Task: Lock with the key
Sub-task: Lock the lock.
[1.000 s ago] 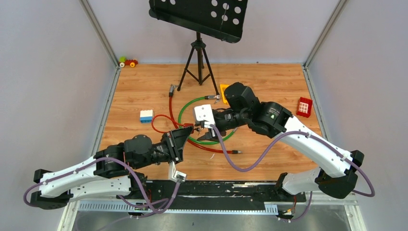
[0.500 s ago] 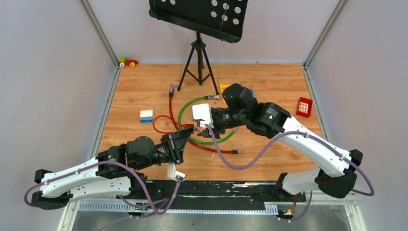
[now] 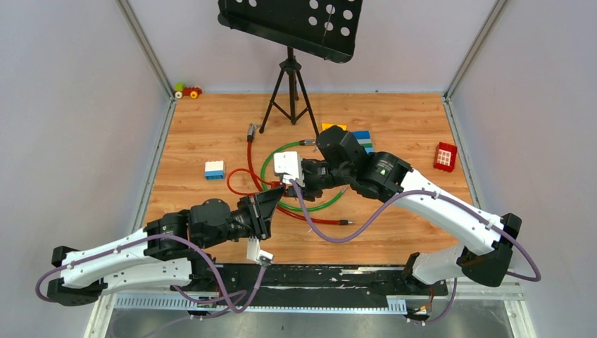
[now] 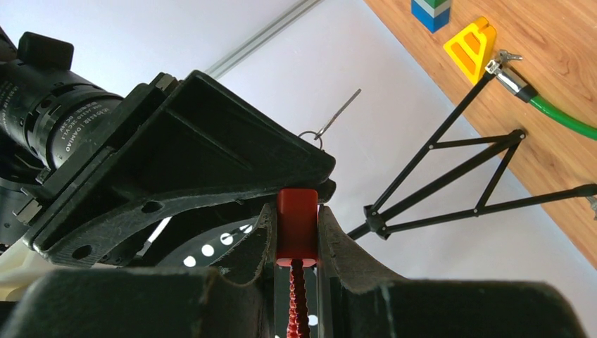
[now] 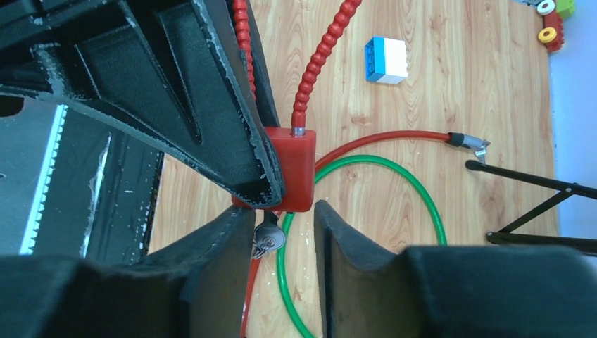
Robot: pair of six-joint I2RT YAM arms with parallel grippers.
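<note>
The small red padlock is clamped between the fingers of my left gripper, with its red ribbed cable running down between them. It also shows in the right wrist view and from above. The small silvery key hangs from the padlock's underside with a ring on its head. My right gripper is open, with its fingers on either side of the key. The key lies close against one finger. From above, the two grippers meet at mid-table.
A green cable loop and a red cable lie on the wooden table under the grippers. A black tripod stand is behind. A blue-white block, a red block and a blue-green block lie around.
My right arm has moved only slightly, partly closing its fingers at the padlock and key. My left gripper has kept its hold on the padlock and shifted slightly.
</note>
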